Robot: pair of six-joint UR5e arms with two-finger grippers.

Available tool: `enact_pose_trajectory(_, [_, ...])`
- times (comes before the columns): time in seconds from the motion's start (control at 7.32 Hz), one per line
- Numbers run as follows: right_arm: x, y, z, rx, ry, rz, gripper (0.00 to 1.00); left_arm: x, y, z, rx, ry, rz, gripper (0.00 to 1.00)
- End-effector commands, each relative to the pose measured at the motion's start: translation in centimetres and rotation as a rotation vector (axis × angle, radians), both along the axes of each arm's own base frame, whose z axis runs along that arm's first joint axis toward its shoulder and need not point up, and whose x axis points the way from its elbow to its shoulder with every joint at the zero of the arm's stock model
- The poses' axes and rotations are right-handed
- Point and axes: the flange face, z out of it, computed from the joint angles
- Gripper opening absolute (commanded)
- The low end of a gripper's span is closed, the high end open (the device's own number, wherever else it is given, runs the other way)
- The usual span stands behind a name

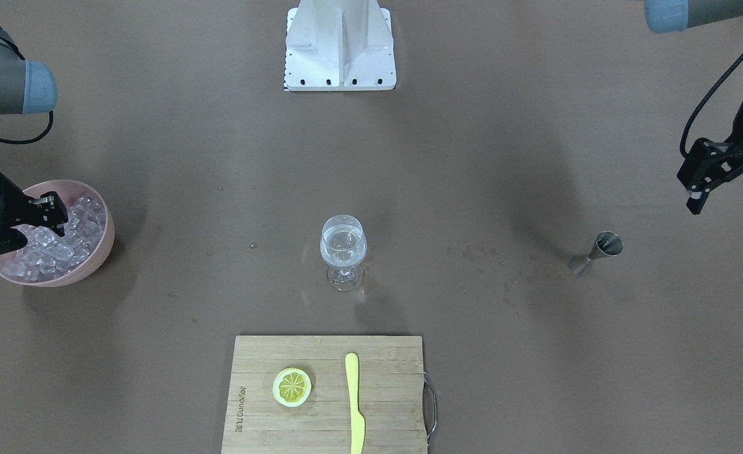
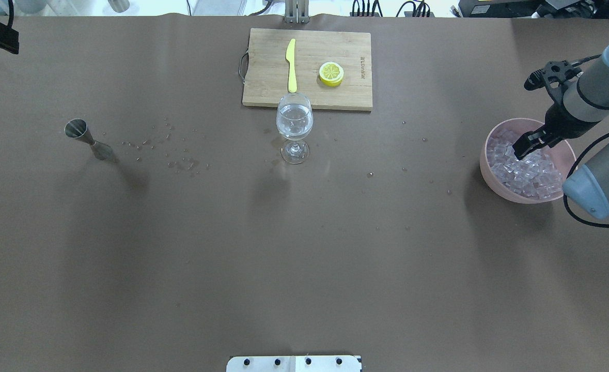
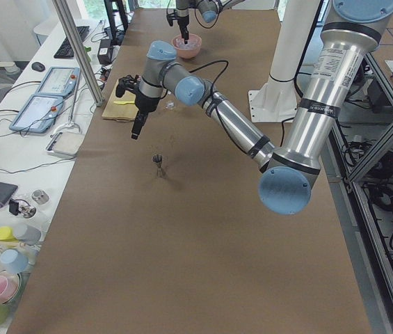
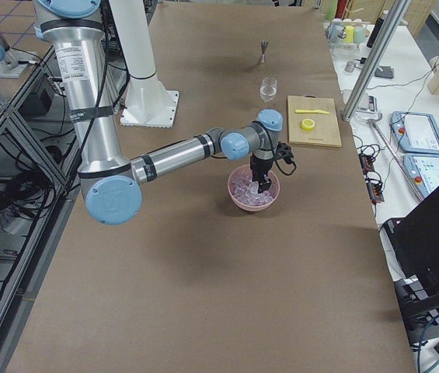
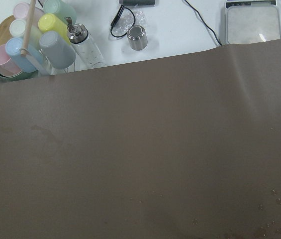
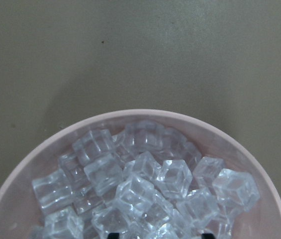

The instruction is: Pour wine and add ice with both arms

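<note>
Hovering over the pink bowl [image 1: 108, 244] at the robot's right end of the tabletop [image 1: 503, 353], the right tool [image 2: 524, 149] points down into the ice [image 6: 145, 186]. Jaws are spread wide, both tips low among the top cubes in the wrist view; nothing sits clamped between them, and whether they touch a cube I cannot tell. Ice is heaped in the bowl, all of it inside the rim. Left tool [image 1: 730, 197] hangs high off the tabletop at the opposite end, jaws also wide apart, empty, well apart from the steel jigger [image 1: 603, 247] standing below it. Wine [image 1: 343, 247] sits in the stemmed glass [image 1: 345, 277] mid-tabletop, upright, near the cutting board [image 1: 384, 378] that carries a lemon slice [image 1: 292, 386] and yellow knife [image 1: 354, 403]. Droplets [image 1: 479, 252] spot the tabletop between jigger and glass.
</note>
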Motion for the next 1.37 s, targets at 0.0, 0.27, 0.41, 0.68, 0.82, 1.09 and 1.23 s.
enact_pose_trajectory(0.0, [-0.41, -0.17, -0.03, -0.008, 0.004, -0.005, 0.51, -0.34, -0.17, -0.12, -0.006, 0.005, -0.003, 0.98])
enact_pose_trajectory(0.27, [-0.36, -0.09, 0.15, -0.010, 0.006, -0.006, 0.50, -0.34, -0.17, -0.12, -0.006, 0.005, -0.003, 0.98])
enact_pose_trajectory(0.41, [-0.33, -0.07, 0.32, -0.013, 0.008, -0.004, 0.52, -0.32, -0.23, -0.14, -0.006, 0.005, -0.003, 0.98])
enact_pose_trajectory(0.68, [-0.35, 0.05, 0.50, -0.014, 0.011, -0.006, 0.55, -0.29, -0.31, -0.25, -0.004, 0.005, -0.003, 0.98])
enact_pose_trajectory(0.82, [-0.67, 0.15, 0.60, -0.019, 0.018, -0.010, 0.55, -0.29, -0.31, -0.25, -0.004, 0.005, -0.003, 0.98])
enact_pose_trajectory(1.09, [-1.23, 0.37, 0.55, -0.026, 0.026, -0.021, 0.56, -0.27, -0.37, -0.27, -0.004, 0.005, -0.003, 0.98])
enact_pose_trajectory(1.23, [-1.23, 0.37, 0.56, -0.026, 0.026, -0.021, 0.55, -0.28, -0.33, -0.34, -0.003, 0.006, -0.003, 0.98])
